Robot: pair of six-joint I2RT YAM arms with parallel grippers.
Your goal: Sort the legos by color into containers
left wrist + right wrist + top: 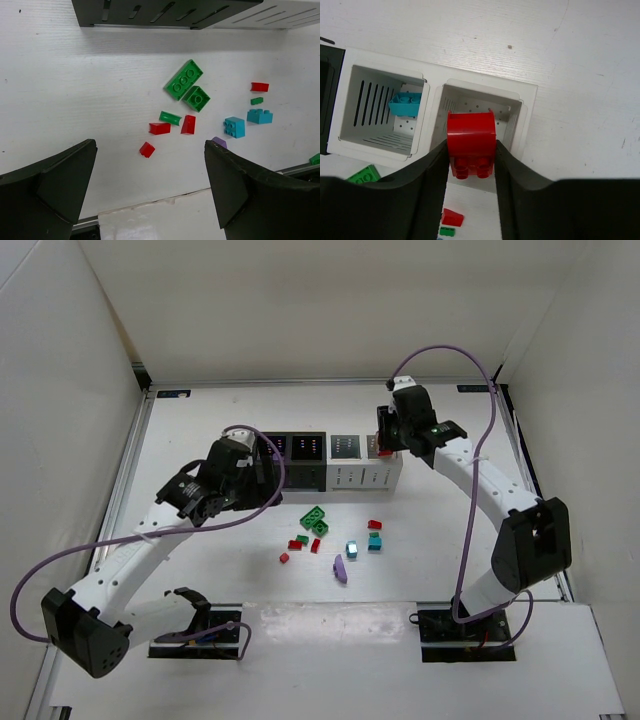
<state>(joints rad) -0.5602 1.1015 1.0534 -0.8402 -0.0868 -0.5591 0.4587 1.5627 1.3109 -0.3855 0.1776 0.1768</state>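
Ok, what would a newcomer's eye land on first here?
The right claw grips a red brick over the end white bin; the bin beside it holds a teal brick. Green, red, teal and purple bricks lie scattered on the table before the bins, below the wide-open left claw.

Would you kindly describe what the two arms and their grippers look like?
Both the left arm and right arm have white links with black joint housings, each trailed by a loose purple cable. The left gripper and right gripper have broad matte black fingers. A small green light glows near the right wrist.
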